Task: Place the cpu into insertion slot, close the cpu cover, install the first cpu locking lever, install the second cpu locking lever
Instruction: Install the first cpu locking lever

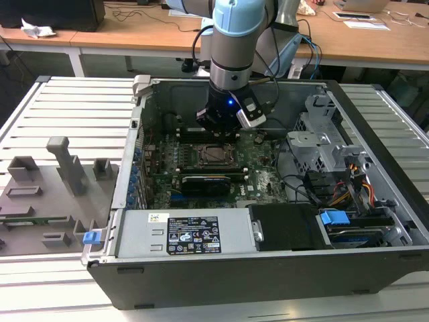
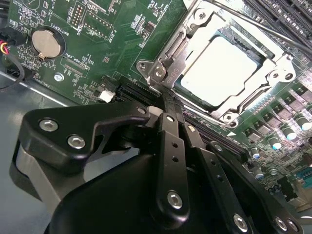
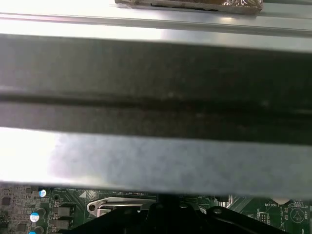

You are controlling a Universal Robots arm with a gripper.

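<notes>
Sitting in socket w/ pale silver top, cpu (image 2: pixel 225 68) framed by cpu cover (image 2: pixel 273 73); gripper (image 2: pixel 168 100) narrow, nothing held.

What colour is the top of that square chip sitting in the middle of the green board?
Pale silver-grey, a plain metal top on the cpu, best in the second wrist view.

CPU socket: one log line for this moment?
silver-grey square cpu: seated in socket | silvery metal frame cpu cover: closed over it | black hand: at socket edge | green motherboard: in open case
</notes>
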